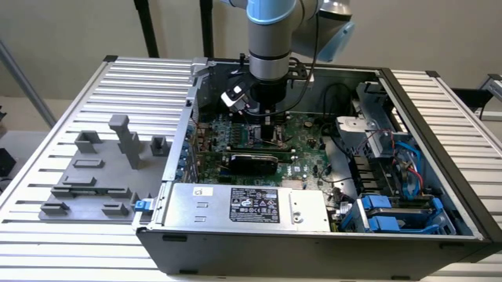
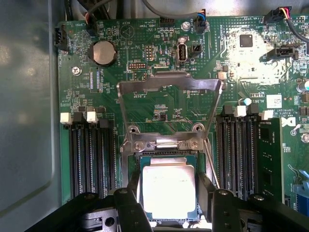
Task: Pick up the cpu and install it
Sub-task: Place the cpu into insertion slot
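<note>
Slatted aluminium table under an open computer case, grey fixture blocks on the exterior view's left. Arm upright over the green motherboard, masking the spot beneath it. From the wrist: cpu lying in its socket below the raised retention frame, near edge hidden behind the gripper, black fingers pinching two opposite sides.
</note>
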Robot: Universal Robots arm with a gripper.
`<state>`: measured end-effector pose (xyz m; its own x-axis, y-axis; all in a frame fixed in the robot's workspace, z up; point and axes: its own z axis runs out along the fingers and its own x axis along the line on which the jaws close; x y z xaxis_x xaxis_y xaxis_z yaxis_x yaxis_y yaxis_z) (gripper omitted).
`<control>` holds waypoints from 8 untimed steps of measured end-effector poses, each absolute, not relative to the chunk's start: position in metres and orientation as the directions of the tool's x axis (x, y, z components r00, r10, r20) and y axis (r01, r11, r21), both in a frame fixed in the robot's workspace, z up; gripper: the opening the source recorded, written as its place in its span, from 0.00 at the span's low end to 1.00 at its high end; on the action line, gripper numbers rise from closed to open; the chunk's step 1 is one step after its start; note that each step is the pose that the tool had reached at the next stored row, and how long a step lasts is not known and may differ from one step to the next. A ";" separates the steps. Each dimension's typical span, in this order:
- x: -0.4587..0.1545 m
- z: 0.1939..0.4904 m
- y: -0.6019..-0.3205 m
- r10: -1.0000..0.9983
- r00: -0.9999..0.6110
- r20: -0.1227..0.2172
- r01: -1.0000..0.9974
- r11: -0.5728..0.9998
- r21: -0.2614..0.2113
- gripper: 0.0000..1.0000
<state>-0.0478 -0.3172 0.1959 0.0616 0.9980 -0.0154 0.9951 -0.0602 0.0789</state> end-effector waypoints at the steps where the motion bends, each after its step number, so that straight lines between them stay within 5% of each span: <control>1: -0.048 0.196 -0.317 0.998 0.062 -0.015 0.995 -0.060 0.079 0.55; 8: -0.048 0.196 -0.317 0.998 0.061 -0.016 0.995 -0.060 0.079 0.55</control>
